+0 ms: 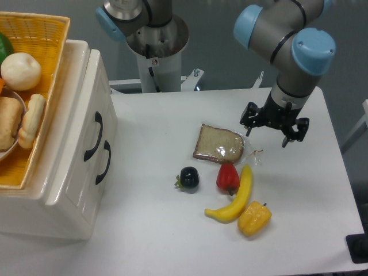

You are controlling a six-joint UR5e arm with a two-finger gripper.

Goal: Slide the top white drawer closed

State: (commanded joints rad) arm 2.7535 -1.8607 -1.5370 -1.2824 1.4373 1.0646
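The cream-white cabinet (69, 190) stands at the left of the table, its front facing right. The top white drawer (80, 123) carries the upper black C-shaped handle (94, 136). The lower drawer's handle (104, 163) is just below it. From this angle both fronts look close to flush, and I cannot tell any gap. My gripper (269, 131) hangs over the right part of the table, far from the cabinet. It points down, is open and holds nothing.
On the table lie a bagged bread slice (218, 144), a dark round fruit (188, 178), a red pepper (228, 177), a banana (236, 198) and a yellow pepper (254, 218). A yellow basket (43, 34) of food sits on the cabinet.
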